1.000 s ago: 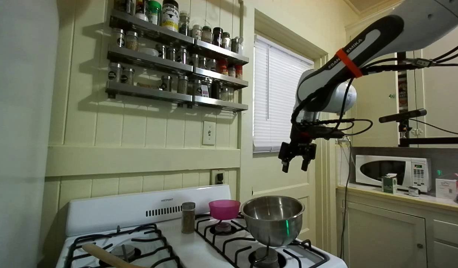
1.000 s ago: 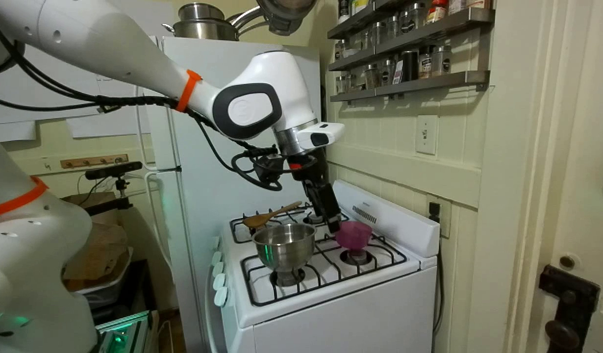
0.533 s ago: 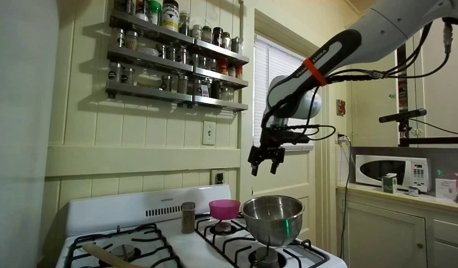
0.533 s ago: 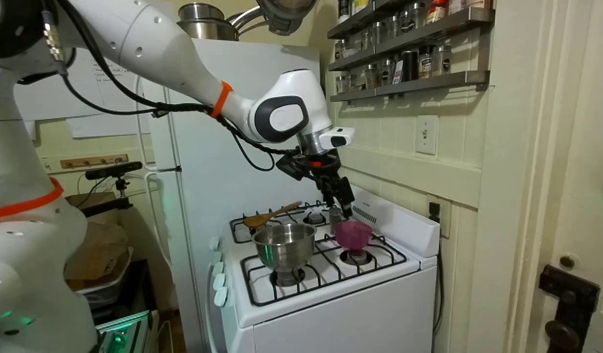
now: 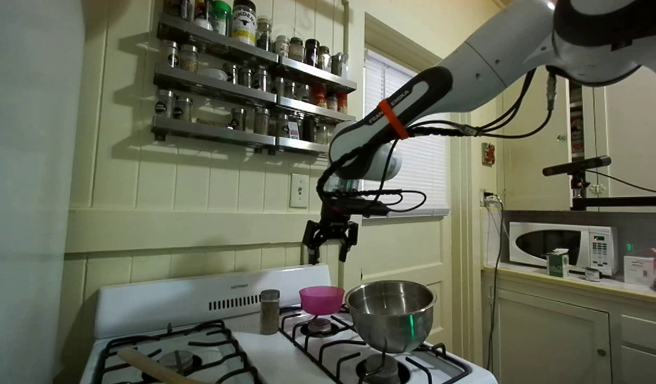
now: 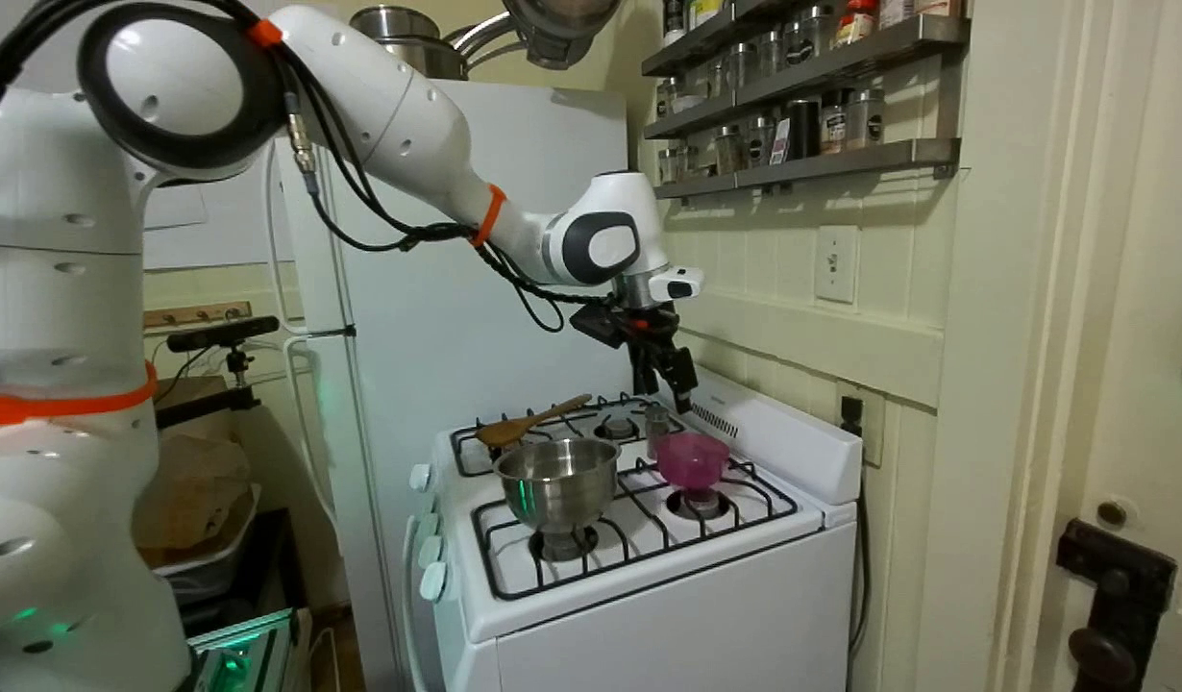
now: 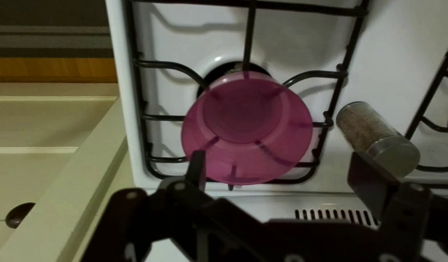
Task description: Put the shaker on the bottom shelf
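We have the shaker [image 5: 270,314], a clear cylinder with brown contents and a grey lid [image 7: 395,154], standing upright on the white stovetop [image 5: 277,357], between two black grates [image 7: 249,36] and near the slotted back panel [image 5: 197,300]. Our gripper [image 5: 328,258] hangs above the rear of the stove [image 6: 687,605], its fingers [image 7: 371,183] spread wide, apart from the shaker and higher than it. In the wrist view we look down on a translucent pink bowl [image 7: 246,120] framed between the fingers, while the shaker shows just outside that gap, one finger overlapping the edge of its lid from this angle. The pink bowl rests over a rear burner [image 5: 319,326]; we find a stainless steel mixing bowl [image 5: 392,322] over the front burner [image 5: 389,370], and a wooden spoon [image 6: 514,429] lying across the grate nearer the refrigerator [image 6: 476,356]. On the wall [image 5: 200,186] above the stove we see the bottom shelf [image 5: 237,136], the lowest of three metal tiers, with small spice jars [image 5: 261,121] along it; in an exterior view the robot arm [image 5: 482,64] hides its end nearest the window blind [image 5: 429,170]. Beneath the shelf, a light switch plate [image 5: 299,191] shows in both exterior views, and a white microwave [image 5: 562,245] appears beyond the door [image 5: 408,253] in the background. We spot stacked steel pots [image 6: 394,21] on top of the refrigerator, partly behind the arm.
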Tool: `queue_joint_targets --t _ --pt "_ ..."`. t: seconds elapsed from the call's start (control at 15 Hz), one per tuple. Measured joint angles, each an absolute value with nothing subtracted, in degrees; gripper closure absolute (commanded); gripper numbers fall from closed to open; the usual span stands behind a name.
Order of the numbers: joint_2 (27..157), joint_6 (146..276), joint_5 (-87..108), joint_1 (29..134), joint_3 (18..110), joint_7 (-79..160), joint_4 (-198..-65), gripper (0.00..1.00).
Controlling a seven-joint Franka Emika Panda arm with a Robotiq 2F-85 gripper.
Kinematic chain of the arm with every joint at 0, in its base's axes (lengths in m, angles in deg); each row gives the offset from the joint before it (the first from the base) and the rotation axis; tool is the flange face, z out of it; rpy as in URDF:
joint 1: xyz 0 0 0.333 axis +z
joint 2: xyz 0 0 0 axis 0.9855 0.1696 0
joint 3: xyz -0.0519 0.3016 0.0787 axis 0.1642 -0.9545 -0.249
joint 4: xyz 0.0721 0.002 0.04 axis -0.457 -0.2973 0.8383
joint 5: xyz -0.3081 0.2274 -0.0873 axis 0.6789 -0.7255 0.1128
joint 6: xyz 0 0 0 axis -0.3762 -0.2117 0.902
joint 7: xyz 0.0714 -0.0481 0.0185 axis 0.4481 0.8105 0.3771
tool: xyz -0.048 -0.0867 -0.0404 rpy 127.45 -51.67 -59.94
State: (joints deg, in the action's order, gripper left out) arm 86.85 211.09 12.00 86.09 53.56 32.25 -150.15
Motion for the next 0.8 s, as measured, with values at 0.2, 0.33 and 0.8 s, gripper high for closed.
queue_joint_targets --t 0.2,0.33,0.8 --pt "92.9 209.6 13.2 89.2 53.3 31.7 -144.2 0.0" --pt "96.1 208.3 13.4 91.1 52.9 31.8 -140.8 0.0" --pt "98.3 207.1 13.5 92.4 52.9 32.3 -137.5 0.0"
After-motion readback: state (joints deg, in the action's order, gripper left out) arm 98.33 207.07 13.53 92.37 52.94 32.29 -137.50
